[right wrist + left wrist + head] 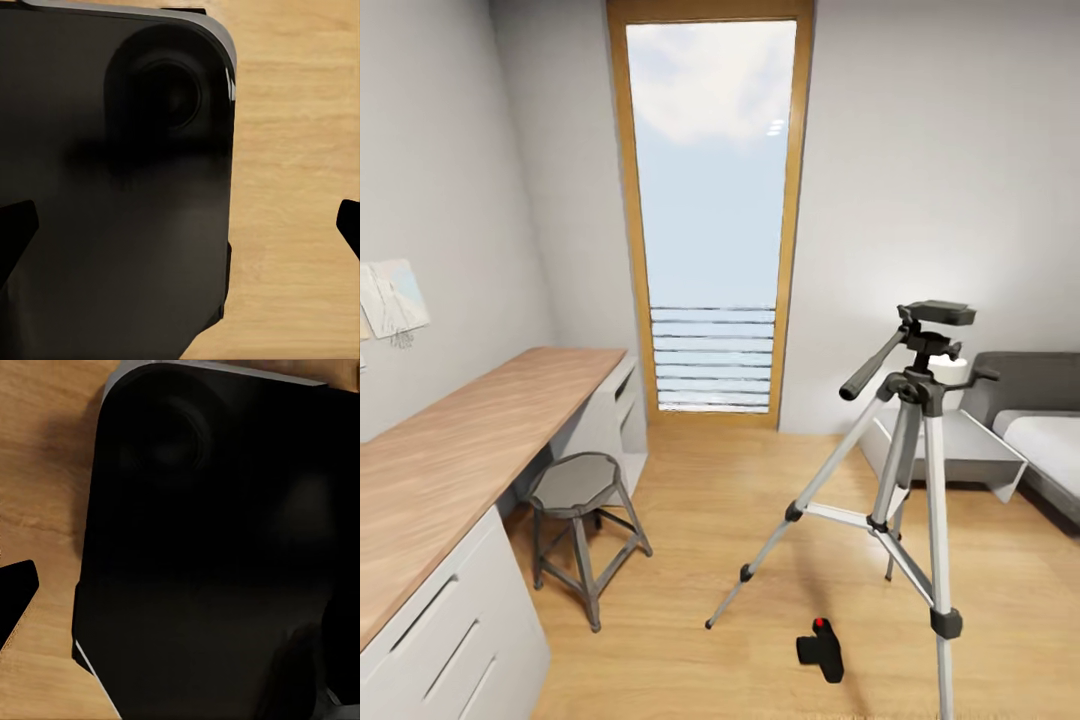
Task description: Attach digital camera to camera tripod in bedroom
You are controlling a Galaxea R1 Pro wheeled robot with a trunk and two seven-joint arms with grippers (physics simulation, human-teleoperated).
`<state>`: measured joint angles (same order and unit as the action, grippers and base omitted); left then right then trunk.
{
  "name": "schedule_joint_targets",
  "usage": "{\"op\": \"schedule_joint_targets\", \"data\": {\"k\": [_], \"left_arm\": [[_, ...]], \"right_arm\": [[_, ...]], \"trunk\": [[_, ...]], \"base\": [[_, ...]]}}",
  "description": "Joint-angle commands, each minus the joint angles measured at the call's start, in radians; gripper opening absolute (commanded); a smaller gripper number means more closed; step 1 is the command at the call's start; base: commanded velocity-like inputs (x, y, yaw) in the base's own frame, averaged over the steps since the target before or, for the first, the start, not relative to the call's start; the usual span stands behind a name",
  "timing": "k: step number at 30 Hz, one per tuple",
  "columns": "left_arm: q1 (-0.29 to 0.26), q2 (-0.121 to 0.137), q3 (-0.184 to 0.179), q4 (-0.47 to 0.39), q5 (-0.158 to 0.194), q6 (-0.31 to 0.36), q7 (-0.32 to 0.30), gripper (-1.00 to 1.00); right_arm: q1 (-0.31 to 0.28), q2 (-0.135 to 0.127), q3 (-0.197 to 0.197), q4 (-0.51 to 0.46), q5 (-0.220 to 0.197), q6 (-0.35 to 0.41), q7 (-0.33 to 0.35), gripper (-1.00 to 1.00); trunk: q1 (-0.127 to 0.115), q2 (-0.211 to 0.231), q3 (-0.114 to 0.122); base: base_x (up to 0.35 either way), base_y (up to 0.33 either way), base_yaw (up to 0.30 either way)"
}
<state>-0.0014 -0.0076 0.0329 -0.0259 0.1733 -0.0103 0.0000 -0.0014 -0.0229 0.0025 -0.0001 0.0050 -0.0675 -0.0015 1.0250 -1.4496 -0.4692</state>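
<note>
Black and lying on the wood floor point(700, 500) at about 6 o'clock, the camera point(821, 650) shows a red button on top. Just beyond it, toward 4 o'clock, the tripod point(908, 450) stands upright with its legs spread. At 9 o'clock a bench point(460, 450) runs along the wall, a stool point(575, 490) beside it; a bed point(1040, 430) sits at 3 o'clock. The right gripper is open; whether the left is open or closed, I cannot tell.

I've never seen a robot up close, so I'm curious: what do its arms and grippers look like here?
Very little of them shows. The right fingertips are plain matte black wedges tapering to blunt points, one at each side of the right wrist view. The left fingertip looks the same. No cables, markings or colours are visible on them.
</note>
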Motion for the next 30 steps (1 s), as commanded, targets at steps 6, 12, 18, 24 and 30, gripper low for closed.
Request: {"op": "schedule_joint_targets", "data": {"k": [6, 12, 18, 24, 30], "left_arm": [[0.0, 0.0, 0.004, 0.002, 0.012, -0.063, 0.002, 1.0], [0.0, 0.0, 0.004, 0.003, 0.014, -0.075, 0.002, 1.0], [0.0, 0.001, 0.004, 0.003, 0.014, -0.078, 0.002, 1.0], [0.0, 0.004, 0.004, 0.003, 0.014, -0.078, 0.002, 1.0], [0.0, 0.004, 0.004, 0.003, 0.015, -0.078, 0.002, 1.0]], "right_arm": [[0.0, 0.001, 0.001, 0.0, 0.001, -0.003, 0.0, 1.0], [0.0, 0.001, 0.001, 0.0, 0.001, -0.003, 0.0, 1.0], [0.0, 0.001, 0.001, 0.0, 0.002, -0.003, 0.0, 1.0], [0.0, 0.003, 0.001, 0.0, 0.001, -0.003, 0.0, 1.0], [0.0, 0.003, 0.001, 0.0, 0.001, -0.003, 0.0, 1.0]], "trunk": [[0.0, 0.0, -0.001], [0.0, 0.0, -0.001], [0.0, 0.0, -0.001], [0.0, 0.0, -0.001], [0.0, 0.0, -0.001]], "base": [[0.0, 0.0, -0.285], [0.0, 0.0, -0.285], [0.0, 0.0, -0.285], [0.0, 0.0, -0.285], [0.0, 0.0, -0.284]]}}
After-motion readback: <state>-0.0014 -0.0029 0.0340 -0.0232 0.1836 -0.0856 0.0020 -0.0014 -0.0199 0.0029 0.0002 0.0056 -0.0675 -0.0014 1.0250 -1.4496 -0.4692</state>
